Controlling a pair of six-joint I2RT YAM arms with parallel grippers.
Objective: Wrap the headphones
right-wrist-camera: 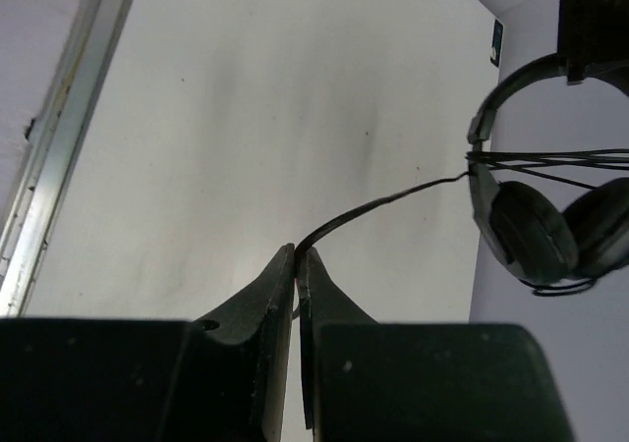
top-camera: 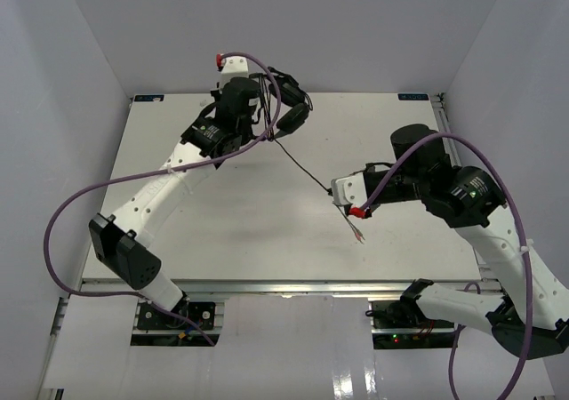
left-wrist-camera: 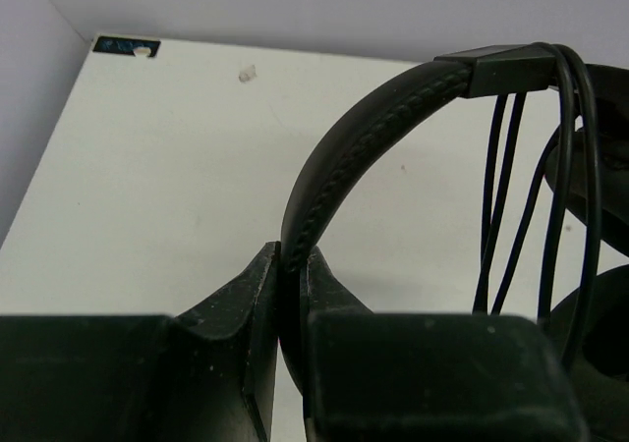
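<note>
The left end effector (left-wrist-camera: pixel 293 265) is pinched tight on the padded headband (left-wrist-camera: pixel 344 157) of the headphones (top-camera: pixel 289 107); they appear held up off the tabletop (top-camera: pixel 222 231), just beyond its fingertips, with the earcups (right-wrist-camera: pixel 536 231) out to the right of the band. The right end effector (right-wrist-camera: pixel 297 257) is closed hard on the thin black cord (right-wrist-camera: pixel 378 204), which runs taut from its tips across to the headset, well apart from it; behind its jaws the loose tail drops to the red and green plugs (top-camera: pixel 357 234). Several strands of cord already lie across the headset, just beside the left end effector's grip.

The headset looks light; its band is probably springy under soft padding, so it should flex and swing rather than resist, and the middle of the band seems the steadiest place to hold. The earcups likely pivot and would make a poor hold; the boom mic I cannot pick out. The cord is limp, thin and probably slippery; it keeps no shape of its own, so the turns would likely slacken if tension drops. It is best pinched short of the plugs, and a hard pull where it enters the earcup could damage it.

No container shows in any view.
</note>
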